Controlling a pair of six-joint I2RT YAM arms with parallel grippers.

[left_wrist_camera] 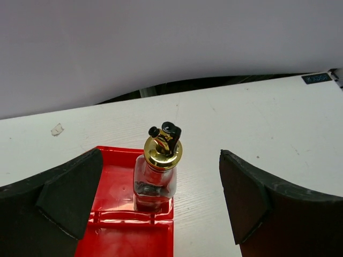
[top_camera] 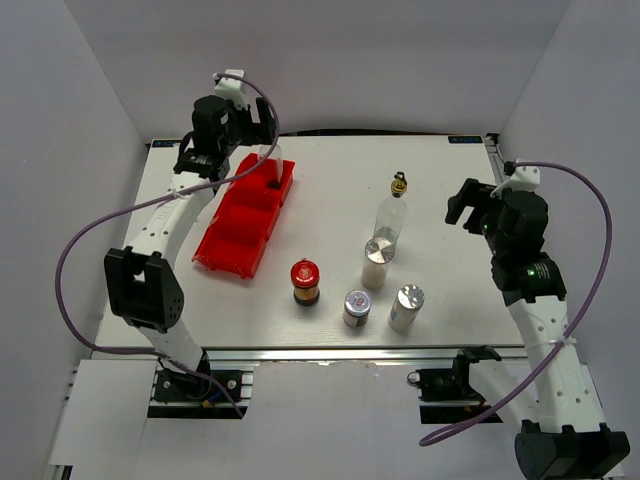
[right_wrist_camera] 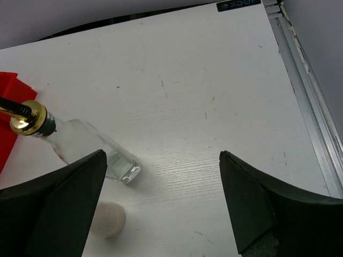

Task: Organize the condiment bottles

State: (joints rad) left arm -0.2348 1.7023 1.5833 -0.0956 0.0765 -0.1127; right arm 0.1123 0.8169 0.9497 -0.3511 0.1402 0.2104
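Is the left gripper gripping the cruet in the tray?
No, the left gripper is open, its fingers clear of the cruet in the red tray.

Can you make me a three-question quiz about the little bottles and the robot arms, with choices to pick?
1. Where does the cruet by the left gripper stand? A) on bare table B) in the red tray's far end compartment C) on a shelf
2. How many bottles stand on the table outside the tray? A) two B) five C) eight
3. How is the right gripper? A) shut on a spoon B) shut on the tray C) open, holding nothing
Answers: 1 B, the left wrist view shows it inside the end cell. 2 B, a second cruet, two shakers, a red-lidded jar, a silver-lidded jar. 3 C, its fingers are wide apart, touching nothing.
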